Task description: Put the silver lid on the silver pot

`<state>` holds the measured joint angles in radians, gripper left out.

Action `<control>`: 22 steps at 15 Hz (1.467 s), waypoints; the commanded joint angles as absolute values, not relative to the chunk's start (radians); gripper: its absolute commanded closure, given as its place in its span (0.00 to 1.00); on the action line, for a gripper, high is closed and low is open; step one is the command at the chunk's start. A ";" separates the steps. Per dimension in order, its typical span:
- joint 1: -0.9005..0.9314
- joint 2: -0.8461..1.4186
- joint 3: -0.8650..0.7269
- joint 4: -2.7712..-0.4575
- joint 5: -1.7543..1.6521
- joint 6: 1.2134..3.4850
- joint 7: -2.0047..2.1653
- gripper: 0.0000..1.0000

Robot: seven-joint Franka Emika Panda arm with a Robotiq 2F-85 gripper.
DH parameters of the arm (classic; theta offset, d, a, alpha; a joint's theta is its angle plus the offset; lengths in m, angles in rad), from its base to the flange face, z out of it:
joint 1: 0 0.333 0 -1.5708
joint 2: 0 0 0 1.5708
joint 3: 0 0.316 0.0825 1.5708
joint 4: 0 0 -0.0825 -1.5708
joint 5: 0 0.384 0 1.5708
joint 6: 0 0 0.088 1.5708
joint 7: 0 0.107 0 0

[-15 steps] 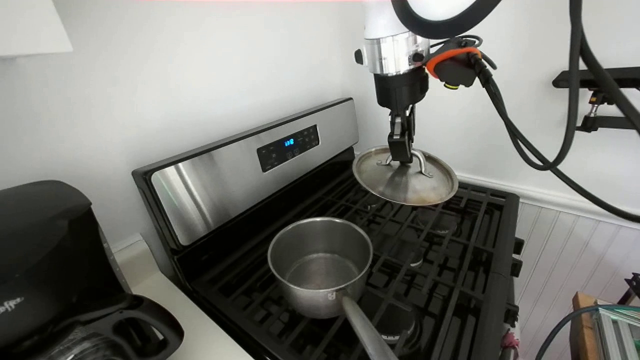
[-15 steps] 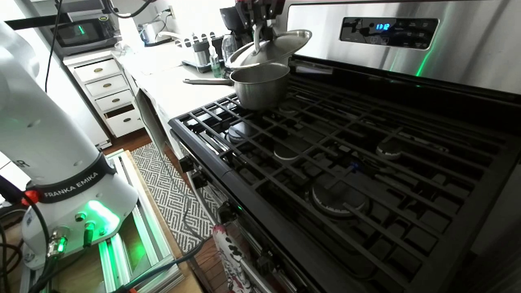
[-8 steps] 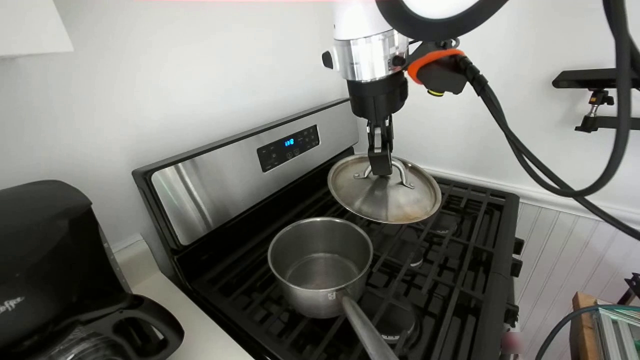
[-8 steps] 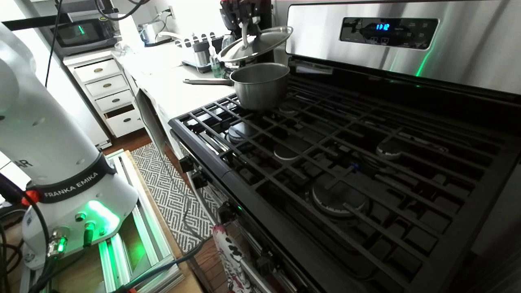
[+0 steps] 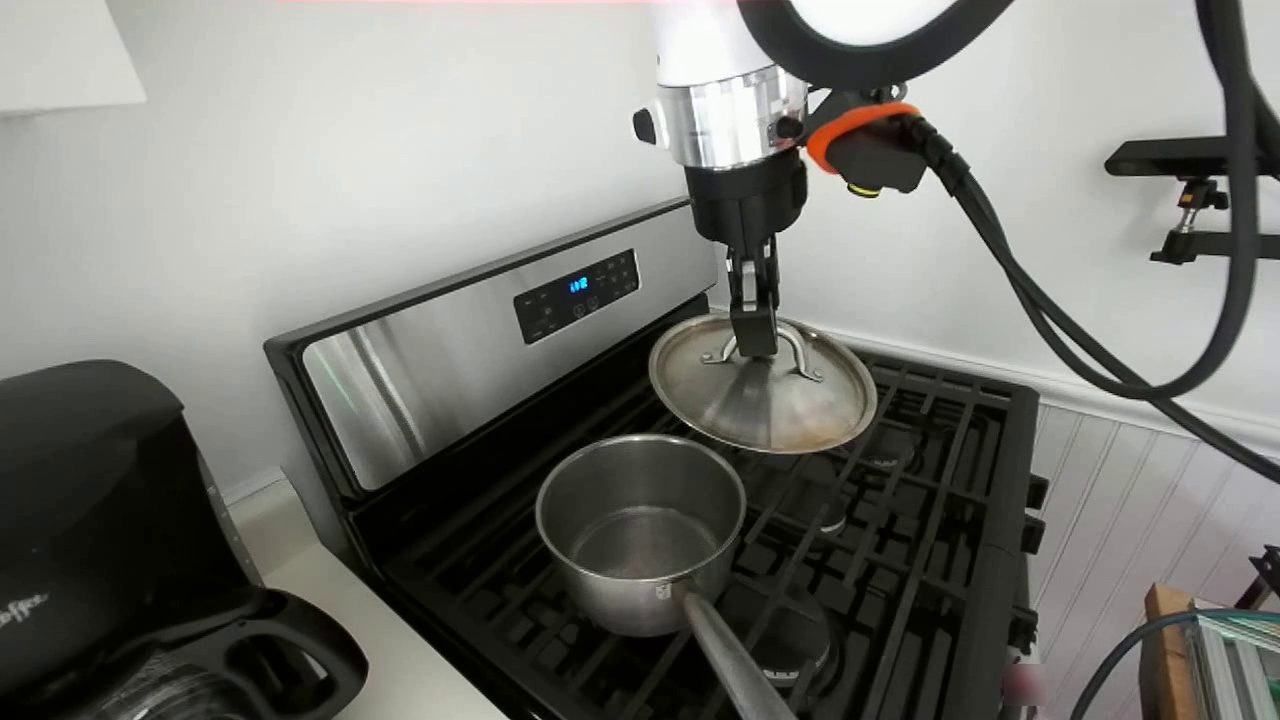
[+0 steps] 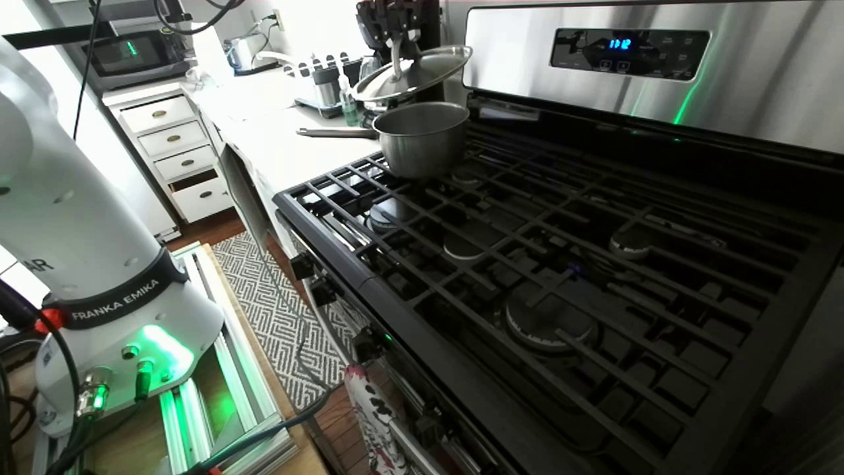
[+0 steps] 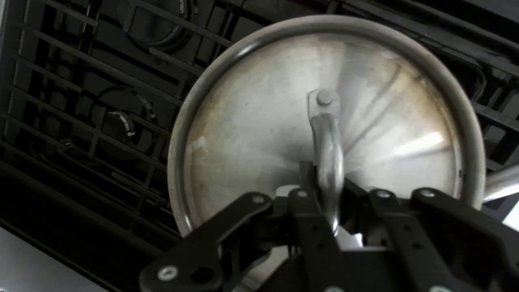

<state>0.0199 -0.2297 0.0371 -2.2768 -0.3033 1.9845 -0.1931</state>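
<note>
The silver lid (image 5: pixel 770 415) is a round metal lid with an arched handle. My gripper (image 5: pixel 756 345) is shut on that handle and holds the lid in the air, tilted. The silver pot (image 5: pixel 640 608) stands upright, open and empty inside on the stove, its long handle toward the front. In an exterior view the lid (image 6: pixel 432 71) is above and behind the pot (image 6: pixel 422 150), apart from its rim. In the wrist view the fingers (image 7: pixel 329 178) sit on both sides of the handle, and the lid (image 7: pixel 251 117) hides most of the pot; only the pot's handle (image 7: pixel 502 182) shows.
The pot stands on the black stove grates (image 5: pixel 900 560). The stove's back panel (image 5: pixel 450 380) rises behind. A black coffee maker (image 5: pixel 90 520) stands on the counter beside the stove. Cables (image 5: pixel 1080 360) hang from the arm.
The gripper and lid have moved left and down in an exterior view, closer to the pot, mostly in the first half second. The motion since is slight. The pot has not moved.
</note>
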 commanded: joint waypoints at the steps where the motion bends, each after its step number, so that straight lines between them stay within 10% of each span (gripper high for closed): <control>1: 0.043 -0.184 0.031 -2.234 -0.288 2.003 -0.280 0.98; 22: 0.096 -0.028 0.090 -2.140 -0.380 2.035 -0.485 0.98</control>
